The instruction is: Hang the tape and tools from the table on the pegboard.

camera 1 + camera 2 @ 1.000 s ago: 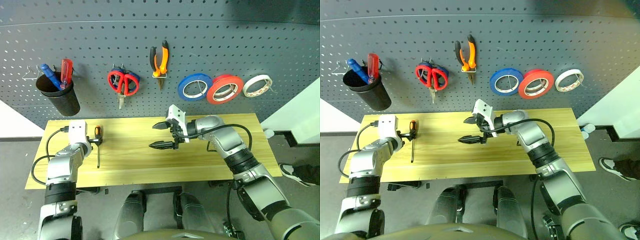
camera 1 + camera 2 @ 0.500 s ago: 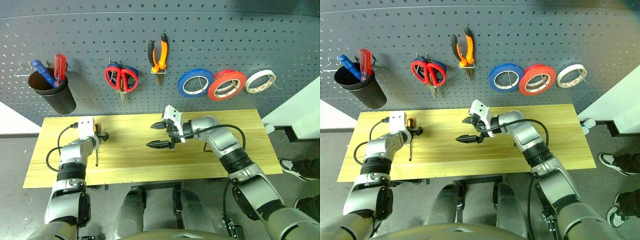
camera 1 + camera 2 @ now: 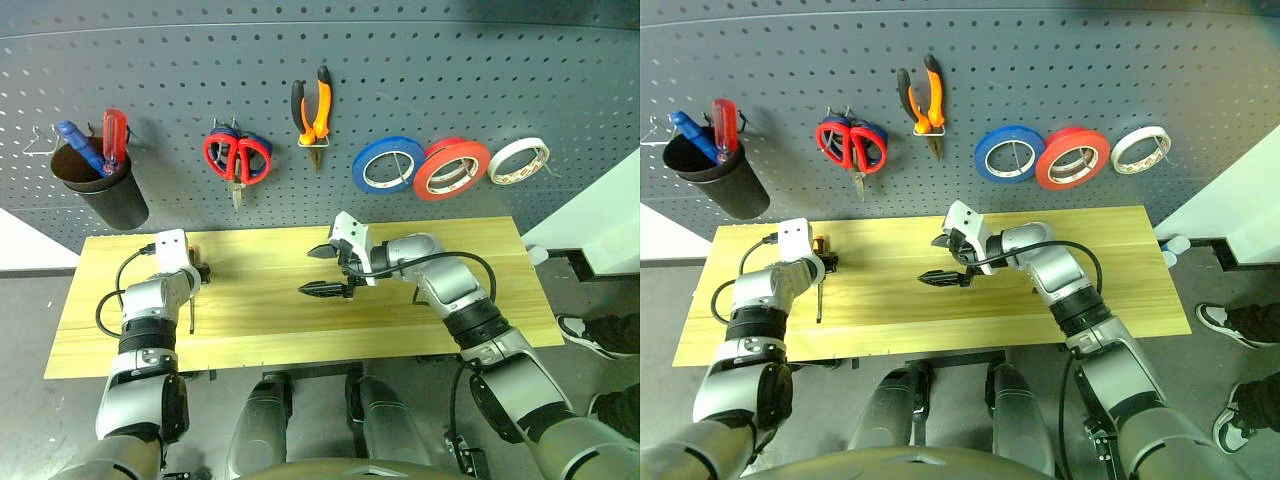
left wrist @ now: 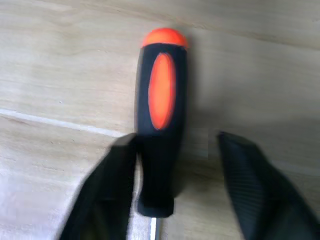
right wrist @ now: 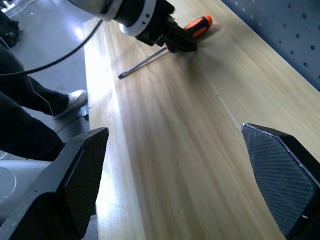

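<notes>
Orange-and-black screwdriver (image 4: 161, 125) flat on table (image 3: 400, 330), others hung

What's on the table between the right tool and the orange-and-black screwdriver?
Nothing: bare light wood table from the right tool to the screwdriver, per the right wrist view.

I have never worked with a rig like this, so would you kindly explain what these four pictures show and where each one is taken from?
This is a humanoid robot with two arms, each ending in a two-fingered black claw. The two wide pictures come from a stereo camera on its head, looking down over a wooden table toward a grey pegboard. The two close-ups come from cameras on the wrists.

On the pegboard hang red scissors, pliers and three tape rolls, the red tape in the middle. One screwdriver lies on the table. The left claw straddles its handle, one finger at the handle and the other apart from it, so no grip yet. The right claw is open and holds nothing.
</notes>
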